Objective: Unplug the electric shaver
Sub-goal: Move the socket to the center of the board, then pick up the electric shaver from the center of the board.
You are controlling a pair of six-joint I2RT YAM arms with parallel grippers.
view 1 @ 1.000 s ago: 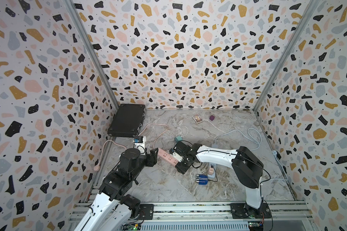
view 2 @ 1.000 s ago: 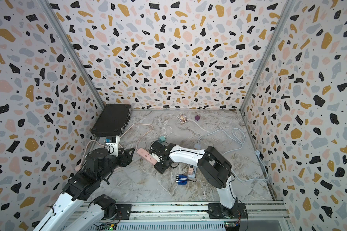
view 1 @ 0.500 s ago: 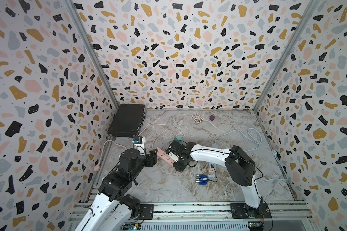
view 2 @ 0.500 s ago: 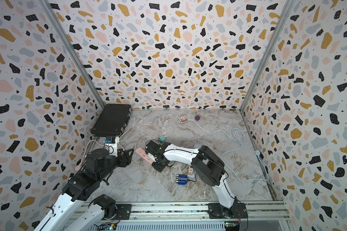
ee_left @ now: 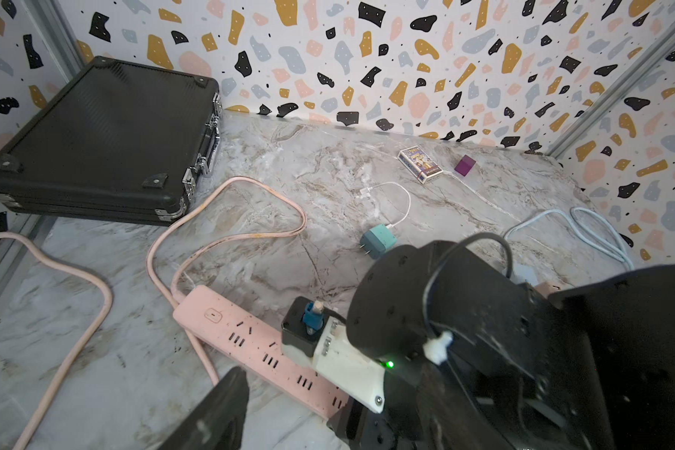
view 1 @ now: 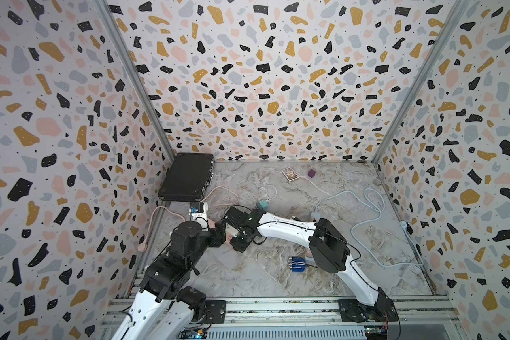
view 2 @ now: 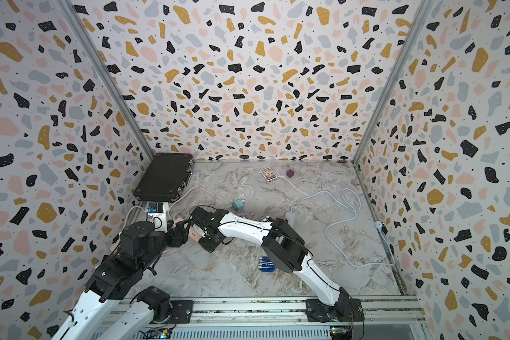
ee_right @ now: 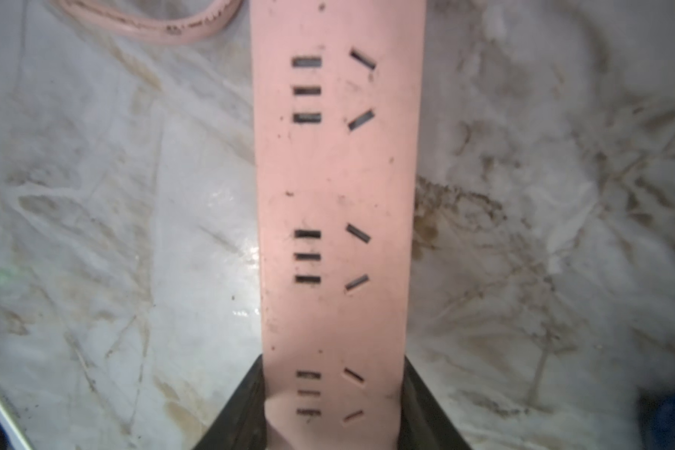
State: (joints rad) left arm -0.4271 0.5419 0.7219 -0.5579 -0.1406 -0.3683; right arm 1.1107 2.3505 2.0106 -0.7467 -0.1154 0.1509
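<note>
Both right fingers [ee_right: 242, 422] flush against pink power strip [ee_right: 336, 175] sides

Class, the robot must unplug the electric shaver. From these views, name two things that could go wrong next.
1. The right hand clamps the pink plastic power strip, whose visible sockets are all empty, so it may be working on the wrong strip.
2. The left hand sits very close, so the two could collide.

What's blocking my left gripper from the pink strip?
Nothing between them: the left gripper is open well above the strip. But the right gripper is clamped across it alongside, its wrist hiding the end beyond. The visible sockets hold no plug.
</note>
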